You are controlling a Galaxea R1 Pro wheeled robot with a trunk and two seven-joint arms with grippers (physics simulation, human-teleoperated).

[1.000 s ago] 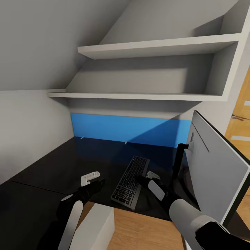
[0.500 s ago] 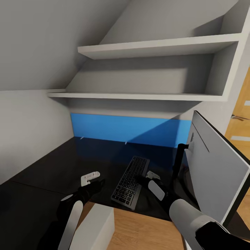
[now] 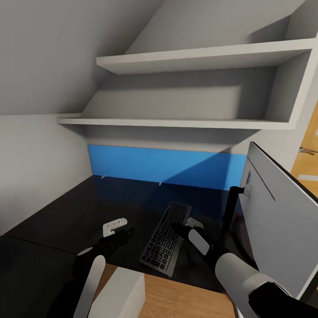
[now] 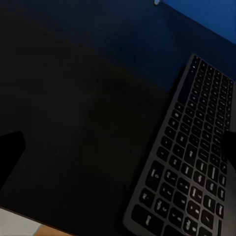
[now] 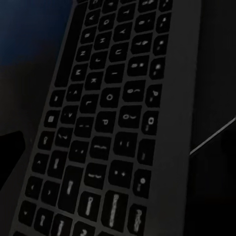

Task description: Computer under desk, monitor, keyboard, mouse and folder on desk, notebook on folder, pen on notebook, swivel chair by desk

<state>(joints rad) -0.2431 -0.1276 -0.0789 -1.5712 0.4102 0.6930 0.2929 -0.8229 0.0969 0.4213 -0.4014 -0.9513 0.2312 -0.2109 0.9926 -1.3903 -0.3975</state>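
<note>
Sloped grey walls and two white shelves [image 3: 194, 59] closed in over the glossy black table [image 3: 66, 216], its blue back panel [image 3: 163, 165] running along the wall. Your keyboard [image 3: 165, 238] lay flat on the table, set lengthwise away from you, one end near the front edge. Your monitor [image 3: 278, 221] stood just beside it on its thin black stand [image 3: 229, 210], grey back toward the camera and tilted.

Left claw [image 3: 115, 225] hovered over bare tabletop beside the keyboard, holding nothing; how wide it stood, I could not tell. Right claw [image 3: 194, 222] sat at the keyboard's monitor-side edge; open or closed could not be told either. Right wrist view showed keys close up, nothing between the fingers.

Risks, as I judged them: your right forearm ran close to the monitor stand, so a wide swing could knock the screen over. A shove on the keyboard could push it off the front edge. A pale grey box [image 3: 126, 291] stood below that edge, beside your left arm, and could catch the elbow.
</note>
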